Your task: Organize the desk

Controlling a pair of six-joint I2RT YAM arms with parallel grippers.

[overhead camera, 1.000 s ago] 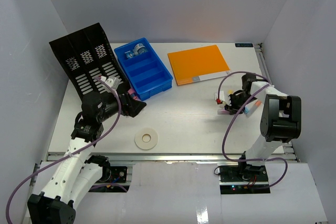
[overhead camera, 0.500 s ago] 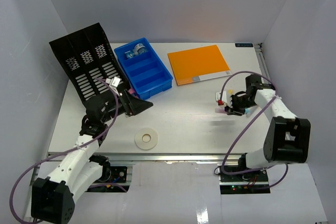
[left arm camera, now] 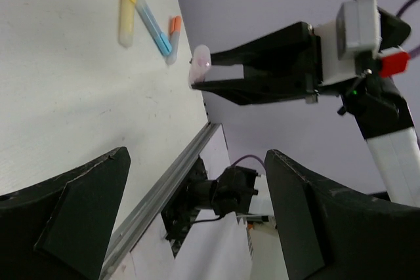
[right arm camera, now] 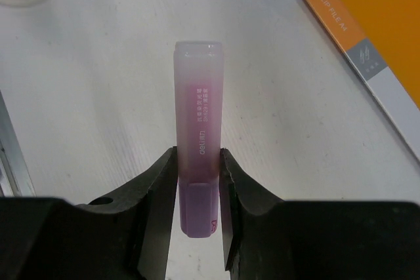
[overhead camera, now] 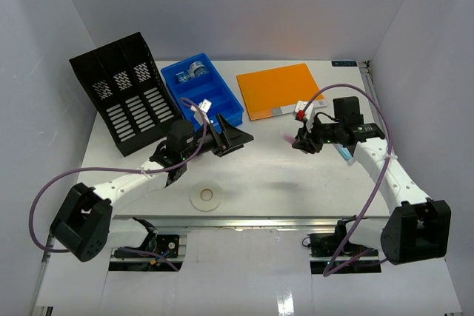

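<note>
Mid-carry: the right gripper [overhead camera: 300, 139] clamps a pink highlighter [right arm camera: 197, 162] right of the blue tray [overhead camera: 230, 118], above the white desk [overhead camera: 266, 175] the tray sits on. The left gripper [overhead camera: 238, 141], jaws wide apart, moves past the tray's near corner towards the right one. A handover looks likely, which calls for steering the pen between them.

We read white print along the edge of the orange folder [right arm camera: 374, 24]: "CLIP FILE A4", and there's a small logo on its grey strip [right arm camera: 387, 93] we can't make out. Lettering runs down the pink highlighter [right arm camera: 197, 136], too fine to read, and the dark label at the desk [overhead camera: 259, 168] far right corner is illegible too
</note>
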